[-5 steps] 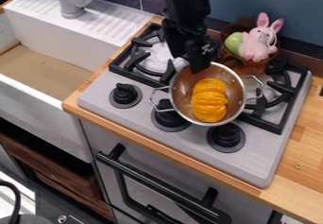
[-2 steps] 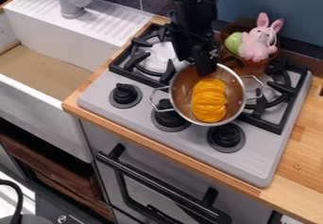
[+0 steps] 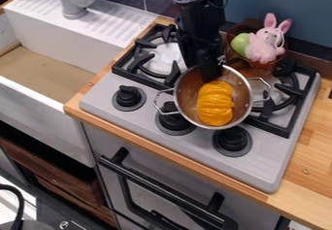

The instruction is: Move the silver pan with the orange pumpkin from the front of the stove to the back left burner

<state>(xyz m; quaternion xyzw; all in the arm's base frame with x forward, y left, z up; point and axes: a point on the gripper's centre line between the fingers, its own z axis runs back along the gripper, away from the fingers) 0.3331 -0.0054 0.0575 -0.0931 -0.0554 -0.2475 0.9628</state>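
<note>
Yellow squash (image 3: 214, 104) lying in metal pot (image 3: 186, 92) on stove (image 3: 262, 162); gripper (image 3: 210, 75) hanging at pot's far rim, near squash. Cannot tell whether gripping or released. Likely holding pot by its rim, not going for squash.

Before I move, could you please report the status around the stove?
Black gripper at back rim of round silver metal pot. Ribbed orange piece inside. Pink rabbit toy nearby, not beneath gripper.

The ribbed squash (image 3: 215, 104) is orange, the pot (image 3: 184, 95) silver with a coppery inside; at the stove's (image 3: 259, 168) back right corner, the rabbit (image 3: 264, 47) is pink.
</note>
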